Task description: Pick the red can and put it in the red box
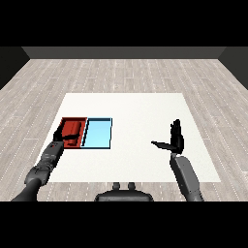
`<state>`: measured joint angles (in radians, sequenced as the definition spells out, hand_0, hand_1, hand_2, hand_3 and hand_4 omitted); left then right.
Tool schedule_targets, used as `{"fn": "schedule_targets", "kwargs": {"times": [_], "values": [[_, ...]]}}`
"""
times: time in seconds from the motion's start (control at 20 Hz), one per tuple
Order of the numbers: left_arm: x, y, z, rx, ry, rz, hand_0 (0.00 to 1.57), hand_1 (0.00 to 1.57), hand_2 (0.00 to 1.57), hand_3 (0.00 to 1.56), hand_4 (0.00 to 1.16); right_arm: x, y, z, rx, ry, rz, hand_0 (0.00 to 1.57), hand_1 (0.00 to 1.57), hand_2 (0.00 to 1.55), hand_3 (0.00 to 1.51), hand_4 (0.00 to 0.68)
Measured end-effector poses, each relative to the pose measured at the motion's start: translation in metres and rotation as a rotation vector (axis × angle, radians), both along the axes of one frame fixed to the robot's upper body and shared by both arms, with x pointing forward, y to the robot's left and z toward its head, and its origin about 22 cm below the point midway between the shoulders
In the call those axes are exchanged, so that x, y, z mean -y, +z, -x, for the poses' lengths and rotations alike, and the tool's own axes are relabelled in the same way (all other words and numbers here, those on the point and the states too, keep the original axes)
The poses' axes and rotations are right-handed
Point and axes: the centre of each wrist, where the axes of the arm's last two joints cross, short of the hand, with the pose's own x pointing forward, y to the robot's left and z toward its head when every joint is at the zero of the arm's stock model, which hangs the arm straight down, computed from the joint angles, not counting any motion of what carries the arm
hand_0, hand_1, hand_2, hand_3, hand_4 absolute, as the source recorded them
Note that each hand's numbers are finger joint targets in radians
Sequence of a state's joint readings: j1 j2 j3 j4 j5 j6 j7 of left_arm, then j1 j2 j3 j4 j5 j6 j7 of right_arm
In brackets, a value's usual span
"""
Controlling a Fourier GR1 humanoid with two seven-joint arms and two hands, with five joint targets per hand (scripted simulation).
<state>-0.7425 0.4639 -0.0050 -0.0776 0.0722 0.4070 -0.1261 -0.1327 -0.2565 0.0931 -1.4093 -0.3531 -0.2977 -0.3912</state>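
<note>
The left hand (66, 136) hovered over the red tray (72, 123), fingers curled around a red can (74, 130) held just inside it. The light blue tray (98, 133) touched its right side. Well apart, the right hand (175, 138) stood open, empty.

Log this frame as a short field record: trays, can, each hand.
red tray: left of the light blue tray, touching it
light blue tray: nothing visible in it
red can: lying over the red tray, at the left hand
left hand: over the red tray, at the can; grip cannot be told
right hand: raised over bare table, fingers straight, holding nothing
</note>
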Motion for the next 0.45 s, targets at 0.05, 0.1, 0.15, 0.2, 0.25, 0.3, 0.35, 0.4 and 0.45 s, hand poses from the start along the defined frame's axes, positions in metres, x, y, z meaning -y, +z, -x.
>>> {"fn": "schedule_targets", "kwargs": {"times": [0.05,0.1,0.15,0.2,0.25,0.3,0.35,0.4,0.45], "values": [[0.0,0.002,-0.001,0.042,-0.019,0.013,0.0,0.0,0.0,0.0,0.0,-0.002,0.0,-0.002,0.004,0.006,-0.002,0.0,0.0,0.0,0.0,0.0],[-0.001,0.005,-0.003,0.095,-0.03,0.02,1.16,1.16,1.13,0.0,0.0,-0.001,0.003,-0.003,0.01,0.01,-0.001,0.0,0.0,0.0,0.0,0.0],[-0.003,0.007,-0.004,0.147,-0.039,0.025,1.4,1.4,1.29,0.0,0.0,-0.003,0.002,-0.003,0.017,0.02,-0.004,0.0,0.0,0.0,0.0,0.0],[-0.005,0.013,-0.006,0.198,-0.056,0.03,1.36,1.36,1.25,0.0,0.0,-0.006,0.0,0.0,0.025,0.024,-0.012,0.0,0.0,0.0,0.0,0.0],[-0.006,0.018,-0.009,0.255,-0.078,0.052,0.67,0.67,0.38,0.0,0.0,-0.004,0.001,0.001,0.032,0.034,-0.014,0.0,0.0,0.0,0.0,0.0],[-0.002,0.023,-0.015,0.31,-0.111,0.075,0.22,0.22,0.0,0.0,0.0,-0.006,0.002,0.002,0.034,0.042,-0.015,0.0,0.0,0.0,0.0,0.0],[0.002,0.021,-0.014,0.356,-0.139,0.098,1.11,1.11,1.17,0.0,0.0,-0.008,0.002,0.002,0.036,0.055,-0.014,0.0,0.0,0.0,0.0,0.0],[0.007,0.02,-0.016,0.399,-0.17,0.117,0.0,0.0,0.0,0.0,0.0,-0.006,0.002,0.004,0.044,0.065,-0.01,0.0,0.0,0.0,0.0,0.0],[0.012,0.02,-0.017,0.45,-0.206,0.142,0.0,0.0,0.0,0.0,0.0,-0.009,0.002,0.005,0.048,0.079,-0.008,0.0,0.0,0.0,0.0,0.0]]}}
